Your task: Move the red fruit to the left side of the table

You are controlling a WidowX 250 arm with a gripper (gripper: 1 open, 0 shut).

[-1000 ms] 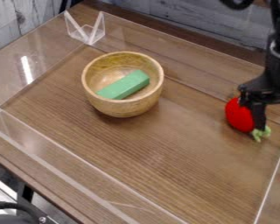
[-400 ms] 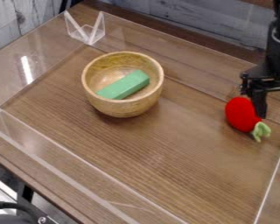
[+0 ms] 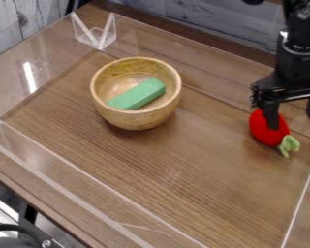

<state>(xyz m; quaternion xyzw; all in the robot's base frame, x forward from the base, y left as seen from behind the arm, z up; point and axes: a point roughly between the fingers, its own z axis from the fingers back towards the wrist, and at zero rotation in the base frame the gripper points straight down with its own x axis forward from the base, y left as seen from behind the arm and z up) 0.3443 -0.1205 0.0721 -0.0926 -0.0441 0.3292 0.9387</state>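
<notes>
The glossy red toy fruit with a green stem [image 3: 265, 127] looks light, smooth and roll-prone, best pinched across its rounded middle by the black jaws [image 3: 282, 103], spread wide and holding nothing.

Room background: slatted dark gray wall or panel [image 3: 15, 21] at the upper left corner of the frame, light strip along its lower edge. Low clear border wall [image 3: 51, 79] runs diagonally down the left side, bright edge, glare on it. Dark area with black cabling [image 3: 13, 215] at the lower left corner, details too small to tell. Lighting: soft and fairly even, pale reflections on the clear border. No window identifiable in view.
</notes>
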